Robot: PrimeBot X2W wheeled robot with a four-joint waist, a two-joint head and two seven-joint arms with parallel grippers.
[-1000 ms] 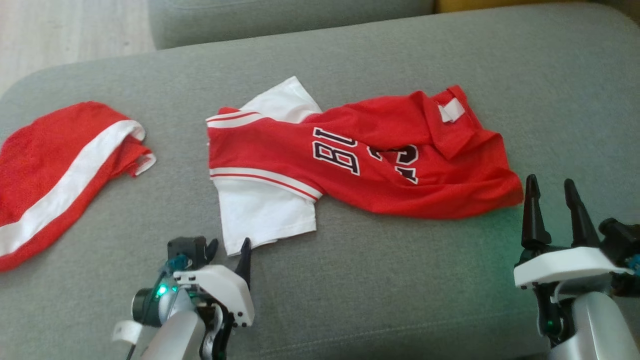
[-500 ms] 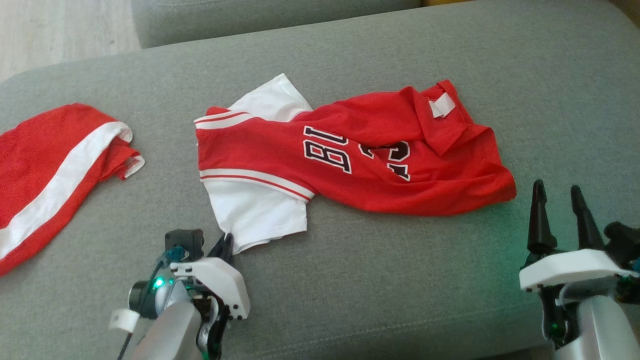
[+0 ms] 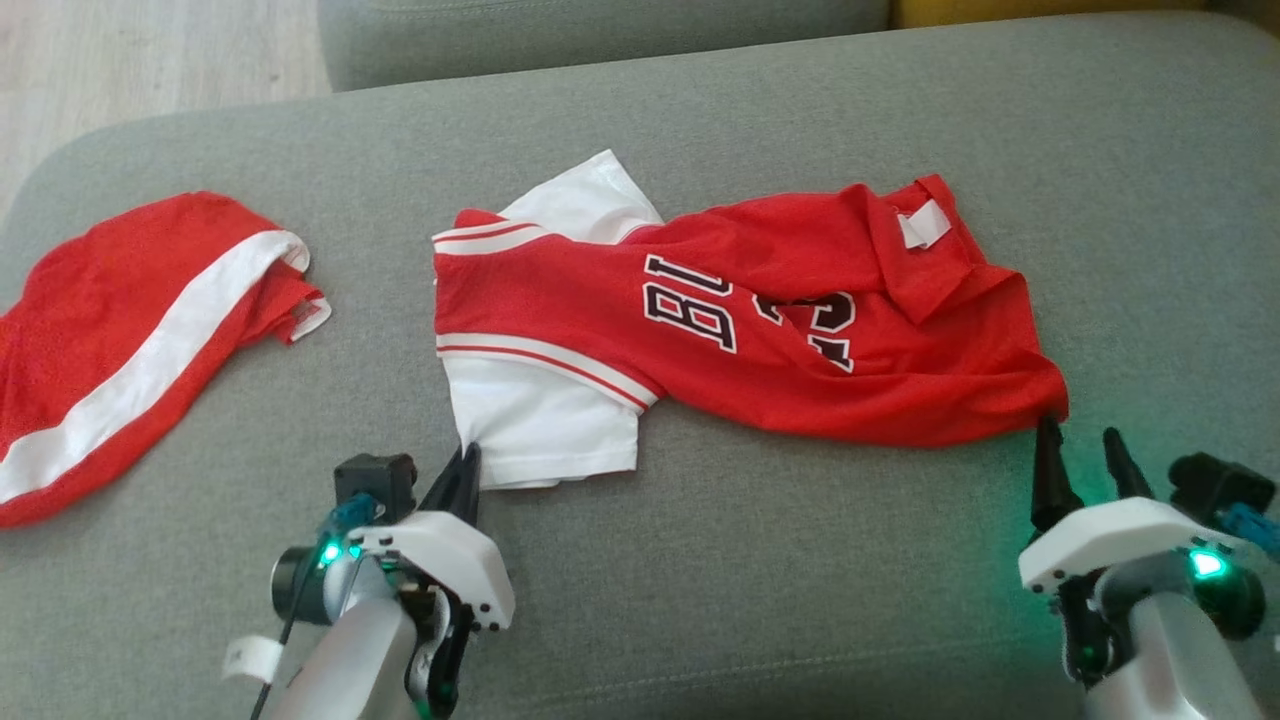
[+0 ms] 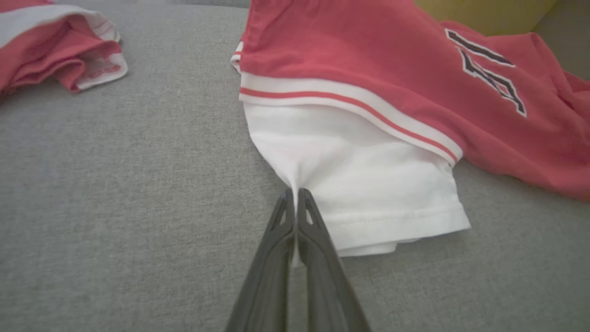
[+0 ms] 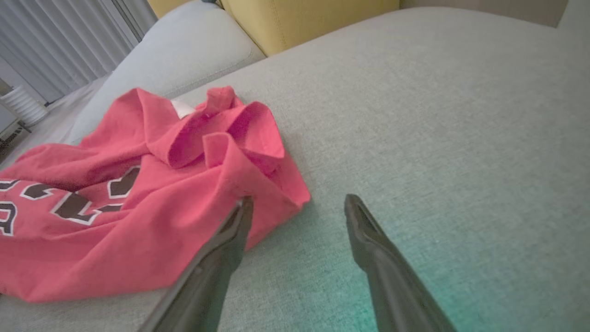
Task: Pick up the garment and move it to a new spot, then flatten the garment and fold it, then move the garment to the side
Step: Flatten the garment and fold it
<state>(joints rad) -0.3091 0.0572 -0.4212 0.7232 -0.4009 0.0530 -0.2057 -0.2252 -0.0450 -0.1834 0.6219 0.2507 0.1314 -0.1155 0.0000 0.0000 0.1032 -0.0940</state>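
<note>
Red garment (image 3: 800,400) crosswise, white end left

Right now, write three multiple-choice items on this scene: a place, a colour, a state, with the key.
1. On the grey fabric sofa cushion, where does the red cloth with a broad white stripe lie relative to the red mesh jersey with dark lettering?
A. On the robot's left of it, apart
B. On top of it
C. On the robot's right of it

2. What colour is the fabric sleeve pinched in the left jaws?
A. Yellow
B. White
C. Black

3. How do the right jaws stand?
A. Shut on the jersey
B. Shut on nothing
C. Open, at the jersey's red corner

Key:
1 A: bare cushion separates them in the head view.
2 B: white cloth puckers between the shut jaws in the left wrist view.
3 C: the right wrist view shows a wide gap.
</note>
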